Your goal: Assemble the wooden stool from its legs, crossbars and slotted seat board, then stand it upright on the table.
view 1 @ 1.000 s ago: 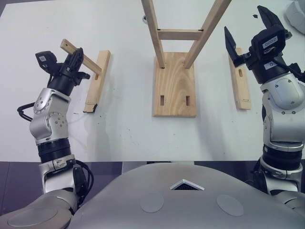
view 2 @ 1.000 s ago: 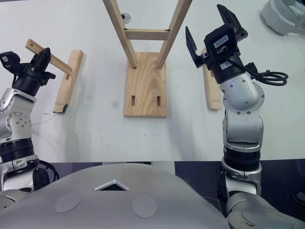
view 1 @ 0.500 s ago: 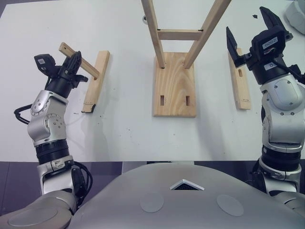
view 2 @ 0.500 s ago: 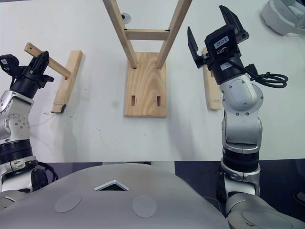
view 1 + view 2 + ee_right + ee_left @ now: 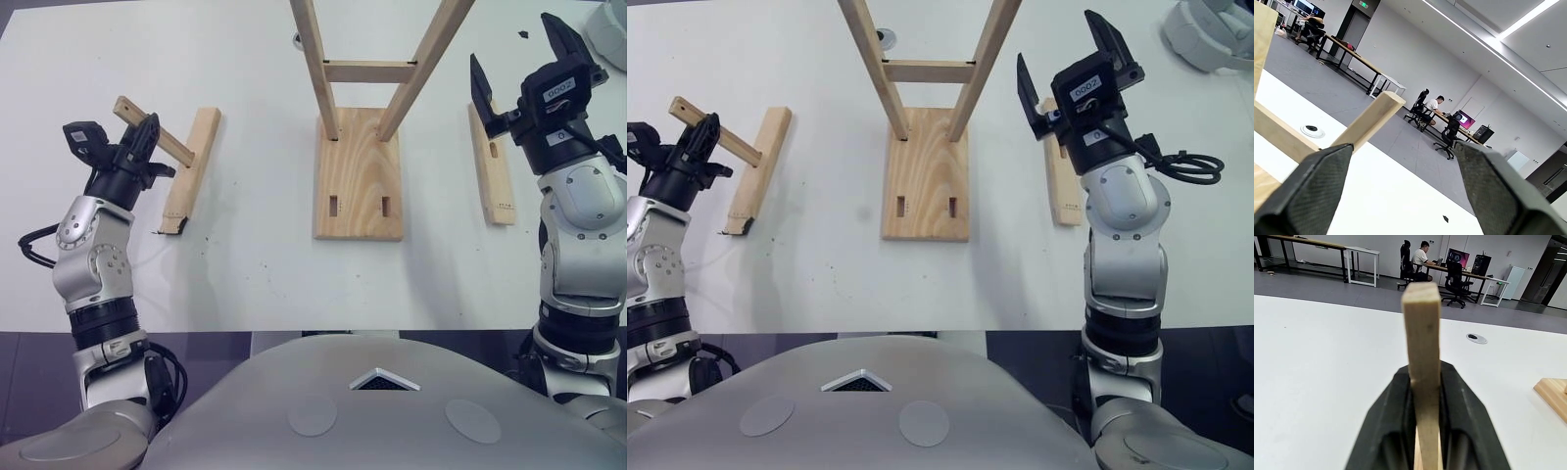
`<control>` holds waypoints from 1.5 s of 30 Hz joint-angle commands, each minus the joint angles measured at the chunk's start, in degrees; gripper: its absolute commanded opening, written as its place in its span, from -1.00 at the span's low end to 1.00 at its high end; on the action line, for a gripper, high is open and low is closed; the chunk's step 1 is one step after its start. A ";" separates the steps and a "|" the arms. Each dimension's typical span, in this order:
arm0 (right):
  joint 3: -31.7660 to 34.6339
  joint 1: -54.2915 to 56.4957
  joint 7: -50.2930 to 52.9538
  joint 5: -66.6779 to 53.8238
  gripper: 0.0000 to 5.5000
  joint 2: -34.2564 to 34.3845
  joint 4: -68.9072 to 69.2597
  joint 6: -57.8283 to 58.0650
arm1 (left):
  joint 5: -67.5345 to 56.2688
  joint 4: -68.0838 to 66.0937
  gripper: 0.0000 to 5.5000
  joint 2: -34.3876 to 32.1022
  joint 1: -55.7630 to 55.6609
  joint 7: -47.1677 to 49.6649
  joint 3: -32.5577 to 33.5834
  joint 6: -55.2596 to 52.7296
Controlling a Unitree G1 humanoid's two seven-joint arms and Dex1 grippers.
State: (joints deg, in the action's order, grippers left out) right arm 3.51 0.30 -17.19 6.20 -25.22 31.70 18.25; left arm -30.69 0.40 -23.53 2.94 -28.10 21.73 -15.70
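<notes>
A: Left gripper (image 5: 149,137)?
B: Clamped on the crossbar (image 5: 179,150) stuck in the left leg (image 5: 191,162).
A: Right gripper (image 5: 516,61)?
B: Spread wide, raised beside the right leg (image 5: 498,191); seat board (image 5: 359,220) lies centre on the surface (image 5: 255,255), carrying a leg frame (image 5: 370,70).

**Non-task items, placed against the table**

White flat table top (image 5: 245,274): the reference surface.
- Round grey grommet (image 5: 1476,338) is set into the table near the middle of its far edge.
- Small black speck (image 5: 523,34) lies on the table toward its far right.
- Pale grey rounded plastic object (image 5: 1205,34) sits at the table's far right corner.
- Beyond the table's far edge are a white desk (image 5: 1362,251), black office chairs (image 5: 1454,276), a lit monitor (image 5: 1458,257) and a white cabinet (image 5: 1513,276).
</notes>
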 commanded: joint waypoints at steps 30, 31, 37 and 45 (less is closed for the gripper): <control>0.60 -1.60 0.71 4.94 0.39 -1.36 -1.03 -0.98 | 6.29 -5.87 -0.85 2.74 9.39 0.12 -5.04 5.35; 0.67 -1.56 0.65 4.96 0.39 -1.50 -1.15 -1.06 | 6.55 -6.47 -0.85 3.02 10.01 -0.08 -5.34 5.94; -0.04 -0.85 0.39 5.61 0.39 -1.84 -1.76 -1.51 | 6.88 -5.69 -0.85 2.92 7.77 0.62 -6.83 7.01; -0.93 0.01 0.77 6.80 0.39 -1.93 -3.31 -2.86 | 5.99 -6.78 -0.56 0.56 1.57 2.45 -4.28 6.60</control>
State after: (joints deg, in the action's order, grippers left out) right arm 3.09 -0.55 -16.19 12.19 -26.56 29.06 15.76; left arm -25.16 -6.12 -22.53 5.40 -26.04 16.93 -8.53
